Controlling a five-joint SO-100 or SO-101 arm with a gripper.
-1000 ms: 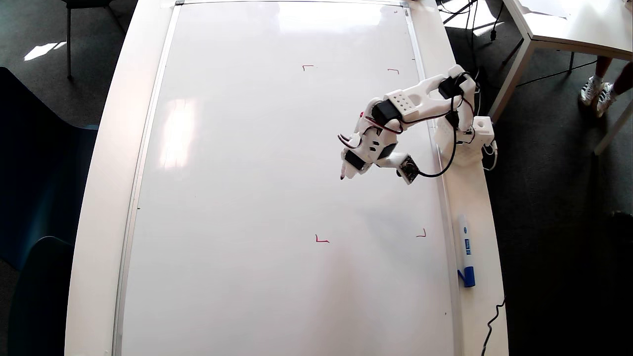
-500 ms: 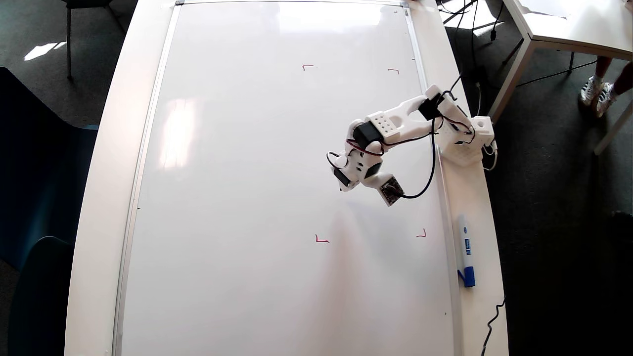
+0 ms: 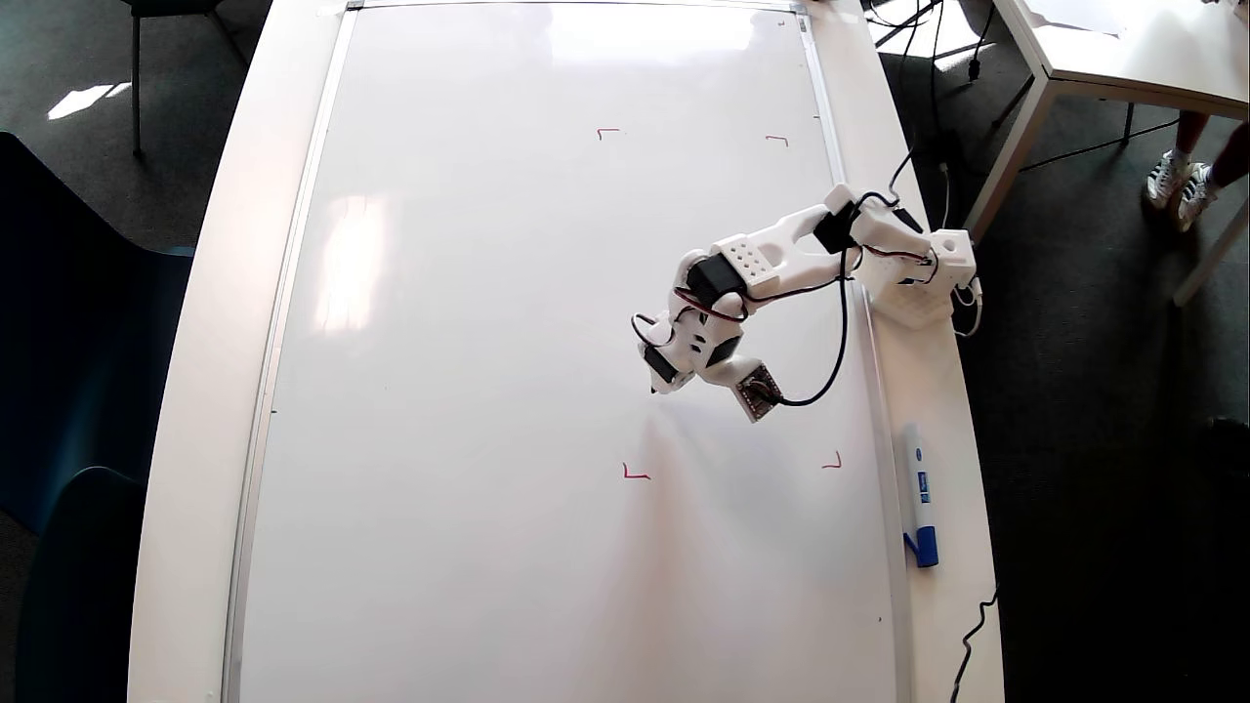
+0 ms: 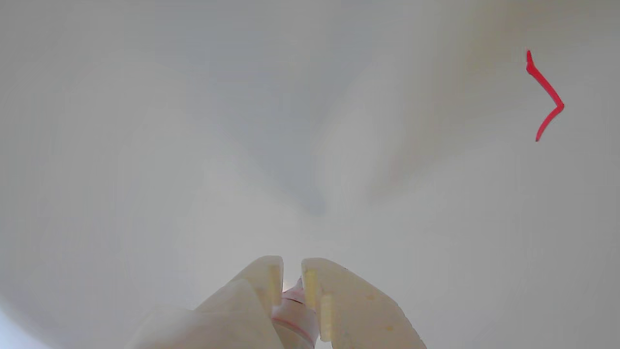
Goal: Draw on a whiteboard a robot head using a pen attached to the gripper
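- The white 3D-printed plastic gripper [image 3: 656,383] hangs over the large glossy white whiteboard [image 3: 469,342], inside the four small red corner marks [image 3: 635,475], probably to start a line; no robot head is drawn yet.
- In the wrist view its fingers [image 4: 264,274] are clamped on the slim white pen with red tip [image 4: 292,310].
- The pen's long axis runs along the fingers, tip towards the board; contact cannot be told.
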